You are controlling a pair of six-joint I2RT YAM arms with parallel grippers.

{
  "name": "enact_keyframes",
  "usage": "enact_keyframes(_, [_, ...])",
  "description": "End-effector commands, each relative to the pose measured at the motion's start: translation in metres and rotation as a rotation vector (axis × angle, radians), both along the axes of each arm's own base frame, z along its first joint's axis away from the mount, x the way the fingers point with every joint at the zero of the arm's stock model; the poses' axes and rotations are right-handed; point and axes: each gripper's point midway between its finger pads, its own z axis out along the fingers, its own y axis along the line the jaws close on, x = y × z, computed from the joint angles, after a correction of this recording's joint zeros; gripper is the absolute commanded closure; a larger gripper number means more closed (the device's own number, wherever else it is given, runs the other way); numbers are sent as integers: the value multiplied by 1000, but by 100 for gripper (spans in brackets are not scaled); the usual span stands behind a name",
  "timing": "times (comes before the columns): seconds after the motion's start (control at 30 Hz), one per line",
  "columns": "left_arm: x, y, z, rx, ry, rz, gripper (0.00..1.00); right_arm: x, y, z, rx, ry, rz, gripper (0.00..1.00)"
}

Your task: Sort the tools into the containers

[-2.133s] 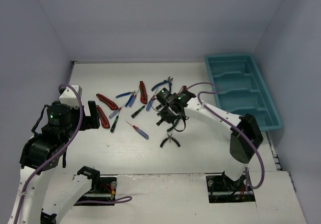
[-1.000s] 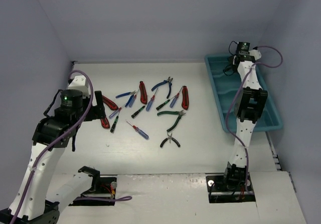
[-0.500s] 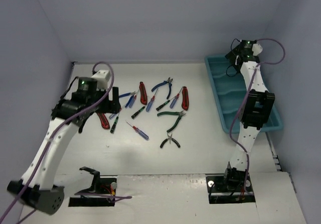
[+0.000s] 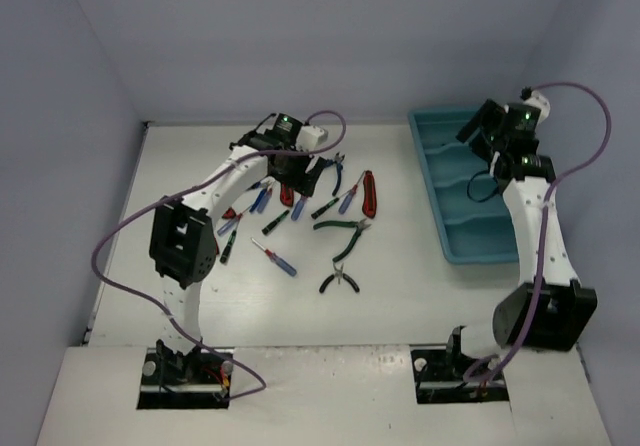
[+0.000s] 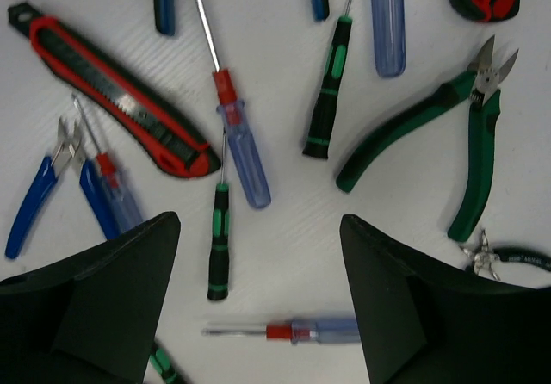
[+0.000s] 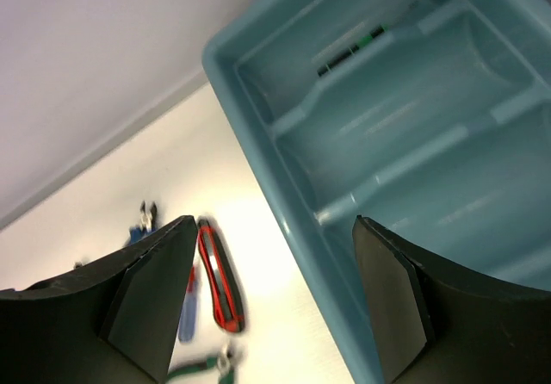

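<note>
Over the loose tools (image 4: 345, 228) on the table (image 4: 400, 296): left gripper (image 5: 258, 220), jaws apart, nothing held, apparently lining up a pick. Directly beneath: red-black utility knife (image 5: 112, 91), slim screwdrivers (image 5: 241, 143), green pliers (image 5: 456, 134), all flat and unsorted. Further right: teal tray (image 4: 480, 248) along the table's right edge, one dark green-banded tool (image 6: 349, 52) in its far compartment. Above the tray's far end: right gripper (image 6: 274, 220), jaws apart, empty, placed as for a drop-off. No brand, label or legible writing found.
</note>
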Motion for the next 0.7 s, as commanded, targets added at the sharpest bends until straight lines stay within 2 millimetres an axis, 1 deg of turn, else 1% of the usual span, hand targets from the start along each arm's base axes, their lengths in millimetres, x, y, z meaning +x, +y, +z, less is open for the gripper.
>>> enact_keyframes(0.0, [28, -36, 17, -50, -93, -97, 32, -25, 15, 14, 14, -61, 49, 30])
enact_keyframes(0.07, [29, -48, 3, -41, -75, -119, 38, -34, 20, 8, 30, -56, 63, 29])
enact_keyframes(0.13, [28, -58, -10, -27, -60, -144, 41, -43, 24, -3, 46, -35, 75, 29])
enact_keyframes(0.17, [27, -61, -21, -16, -45, -151, 41, -46, 26, -2, 54, -41, 75, 29])
enact_keyframes(0.27, [22, -73, -42, 12, -20, -176, 43, -53, 31, -7, 73, -36, 91, 29])
enact_keyframes(0.4, [19, -77, -66, 46, 15, -176, 49, -58, 36, -12, 86, -29, 114, 27])
enact_keyframes(0.5, [16, -74, -82, 64, 44, -171, 57, -62, 39, -11, 77, -33, 129, 27])
enact_keyframes(0.53, [15, -72, -85, 70, 50, -172, 61, -62, 41, -12, 72, -32, 135, 26])
enact_keyframes(0.6, [11, -69, -91, 84, 65, -172, 73, -62, 45, -13, 70, -29, 148, 26])
enact_keyframes(0.67, [7, -65, -96, 95, 77, -175, 91, -61, 52, -14, 76, -27, 173, 26])
